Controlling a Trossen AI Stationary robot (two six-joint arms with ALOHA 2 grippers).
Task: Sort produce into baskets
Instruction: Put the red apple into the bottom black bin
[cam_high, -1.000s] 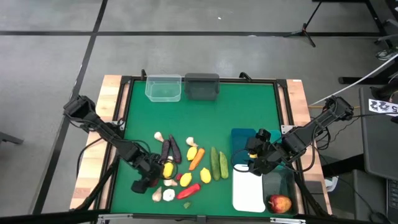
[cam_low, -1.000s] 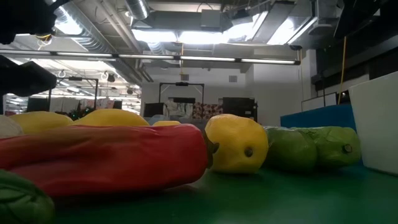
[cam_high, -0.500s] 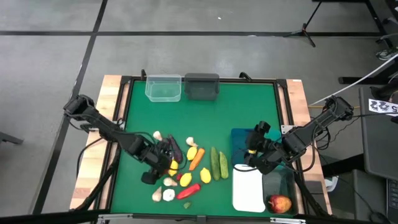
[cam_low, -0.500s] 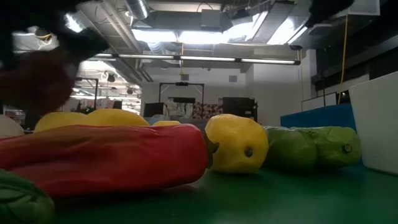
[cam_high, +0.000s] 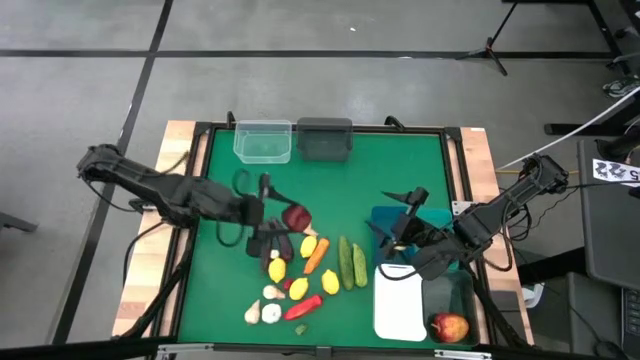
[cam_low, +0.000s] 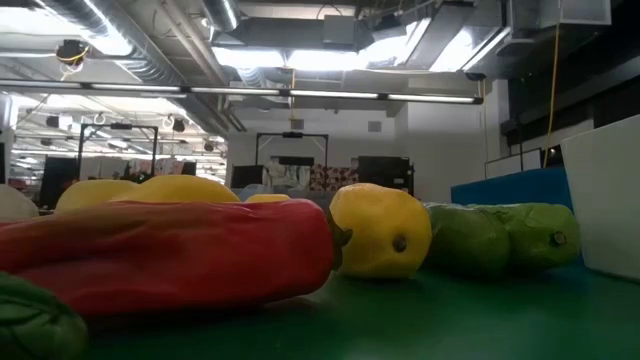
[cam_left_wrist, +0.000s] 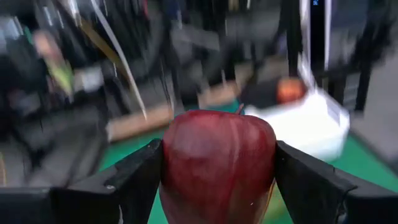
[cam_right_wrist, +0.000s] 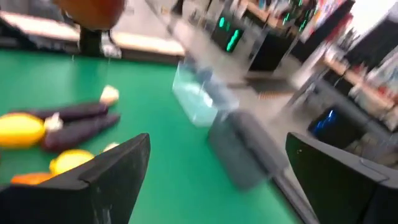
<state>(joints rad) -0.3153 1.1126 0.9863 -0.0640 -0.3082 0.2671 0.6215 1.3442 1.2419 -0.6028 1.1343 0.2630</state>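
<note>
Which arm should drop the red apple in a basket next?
Right. The left gripper is already shut on the red apple, lifted above the produce pile. The right gripper is open and empty over the blue basket, ready to take the apple.

glossy red apple (cam_left_wrist: 217, 162), clear plastic basket (cam_high: 263, 141)

Green table mat (cam_high: 330, 190) inside dark frame. Wooden table edges (cam_high: 178, 160) at both sides. Grey floor (cam_high: 300, 60) with dark tape lines. Tripod (cam_high: 505, 40) beyond far right corner.
</note>
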